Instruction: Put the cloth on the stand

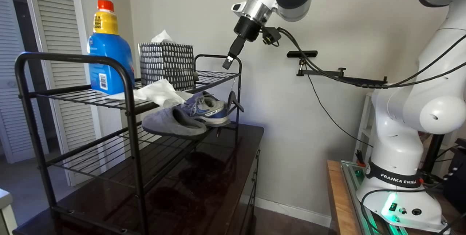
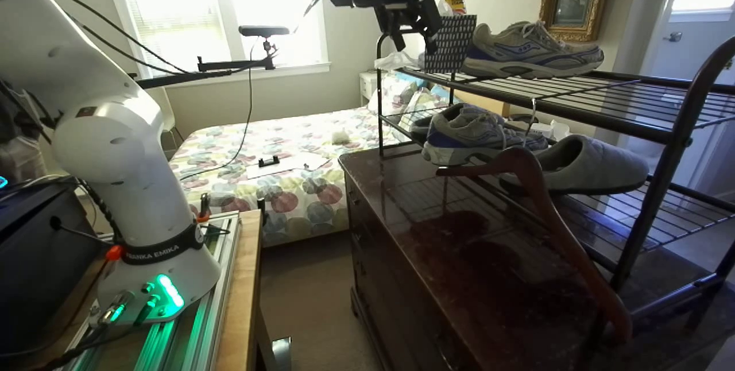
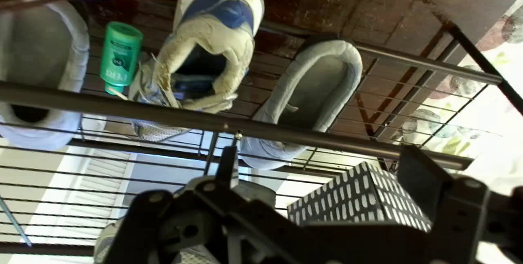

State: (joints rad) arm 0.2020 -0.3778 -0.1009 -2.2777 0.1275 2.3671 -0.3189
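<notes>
Cloth point(image 1: 160, 91) atop stand point(image 1: 134, 140) beside tissue box point(image 1: 165, 66); slipper point(image 1: 171, 121), sneaker point(image 1: 211, 112) below.

Cloth point(image 2: 396, 61) on stand point(image 2: 656, 198), fingers point(image 2: 430, 45) apart

On the black rack point(image 1: 134, 147) we see a white cloth point(image 1: 162, 92), a black box point(image 1: 165, 66) with white dashes and a blue bottle point(image 1: 111, 58); beneath the rack, a red-brown dresser point(image 2: 448, 262).

The counter point(image 2: 459, 267) was dark brown and glossy, and the black metal stand point(image 1: 134, 140) rested directly on it.
</notes>
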